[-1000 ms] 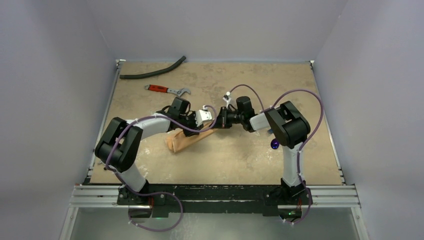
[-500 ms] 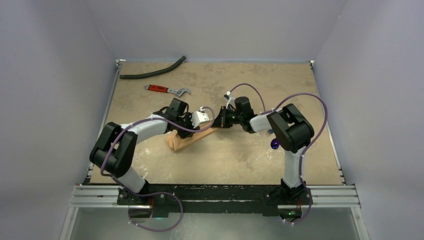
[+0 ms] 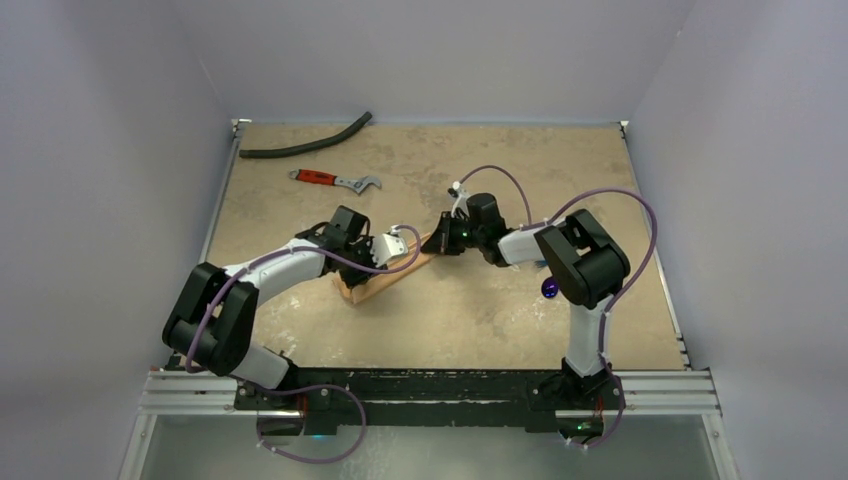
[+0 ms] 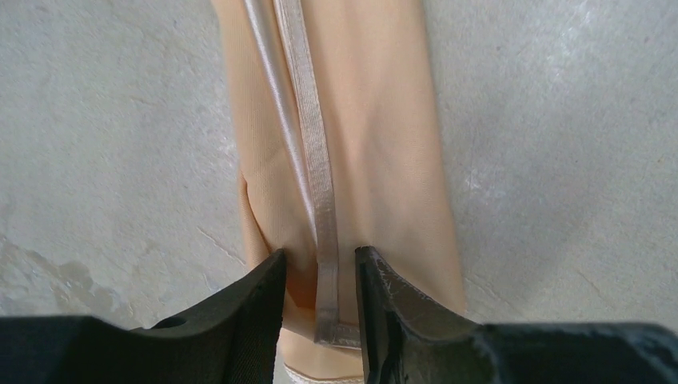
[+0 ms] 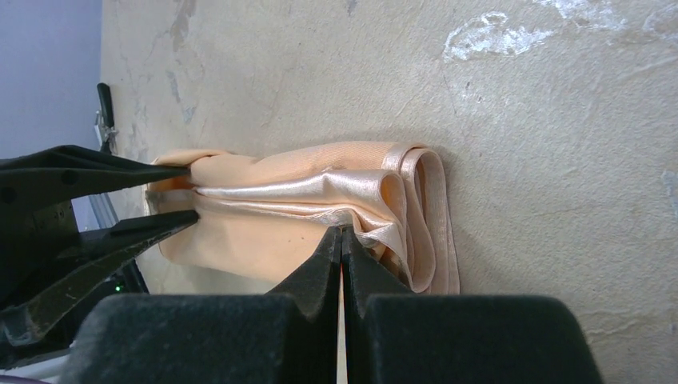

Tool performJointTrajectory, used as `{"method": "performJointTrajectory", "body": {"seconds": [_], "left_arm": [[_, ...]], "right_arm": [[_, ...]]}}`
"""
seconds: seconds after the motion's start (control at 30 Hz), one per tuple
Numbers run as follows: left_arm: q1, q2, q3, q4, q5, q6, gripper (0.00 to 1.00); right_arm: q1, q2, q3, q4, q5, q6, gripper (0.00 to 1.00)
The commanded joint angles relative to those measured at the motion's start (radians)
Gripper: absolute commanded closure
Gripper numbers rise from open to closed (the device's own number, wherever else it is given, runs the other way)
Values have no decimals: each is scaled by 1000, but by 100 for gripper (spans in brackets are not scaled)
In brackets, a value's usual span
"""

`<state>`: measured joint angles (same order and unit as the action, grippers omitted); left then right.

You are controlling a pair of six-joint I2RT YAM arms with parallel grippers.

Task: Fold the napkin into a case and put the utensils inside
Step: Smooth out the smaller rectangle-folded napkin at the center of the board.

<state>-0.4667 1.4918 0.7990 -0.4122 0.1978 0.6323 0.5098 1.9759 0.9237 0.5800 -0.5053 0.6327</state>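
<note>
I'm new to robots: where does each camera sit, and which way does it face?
Top external: high behind the robot, looking down on the tan table; left arm and right arm show whole.
Left wrist: on the left arm, looking down past the left gripper at the folded peach-orange cloth napkin.
Right wrist: low, looking across the table past the right gripper, shut on the napkin.
All share the napkin.

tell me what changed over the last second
The left arm drew back toward its base, so the left gripper slid along the napkin toward the near end, jaws apart over the hem. The right gripper stayed shut on the far end. The wrench and hose did not move.
</note>
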Motion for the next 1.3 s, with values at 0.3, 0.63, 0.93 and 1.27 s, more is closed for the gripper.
{"method": "performJointTrajectory", "body": {"seconds": [0.3,0.63,0.93,1.27], "left_arm": [[7,11,-40,20,-98,35,72],[7,16,-45,14,-67,27,76],[7,16,-52,15,-57,27,78],[6,11,-58,16,-46,24,81]], "right_arm": [[121,-63,36,-87,58,-26,100],[224,23,123,-8,1,38,100],[220,-44,165,-89,30,-19,100],[265,77,144,139,-73,107,100]]}}
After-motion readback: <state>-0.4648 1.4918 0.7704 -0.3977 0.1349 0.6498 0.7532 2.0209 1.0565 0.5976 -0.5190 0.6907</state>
